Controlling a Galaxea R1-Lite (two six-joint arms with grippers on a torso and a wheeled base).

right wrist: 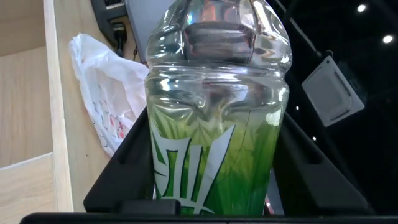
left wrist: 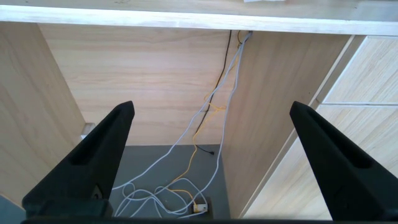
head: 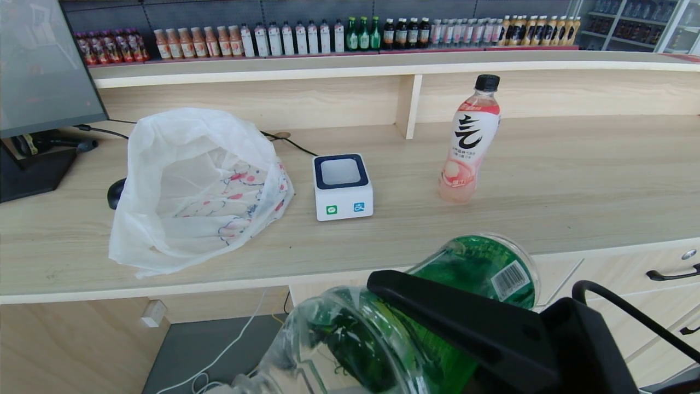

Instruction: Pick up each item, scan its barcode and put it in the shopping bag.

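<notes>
A clear bottle with a green label point(head: 470, 271) lies tilted on its side in the air before the counter's front edge, with its barcode point(head: 509, 280) facing up. My right gripper point(head: 394, 323) is shut on it, one black finger point(head: 437, 312) lying across its body. The right wrist view has the green bottle point(right wrist: 214, 143) between both fingers. A white scanner box point(head: 343, 186) sits mid-counter. Left of it the white shopping bag point(head: 191, 186) gapes open. A pink drink bottle point(head: 469, 142) stands upright to the scanner's right. My left gripper point(left wrist: 211, 112) hangs open below the counter.
The wooden counter point(head: 574, 186) has a raised back shelf with a divider point(head: 407, 106). A monitor point(head: 44, 65) stands far left, with a small black object point(head: 116, 192) beside the bag. Drawers with handles point(head: 672, 273) are lower right. Cables point(left wrist: 186, 186) trail under the desk.
</notes>
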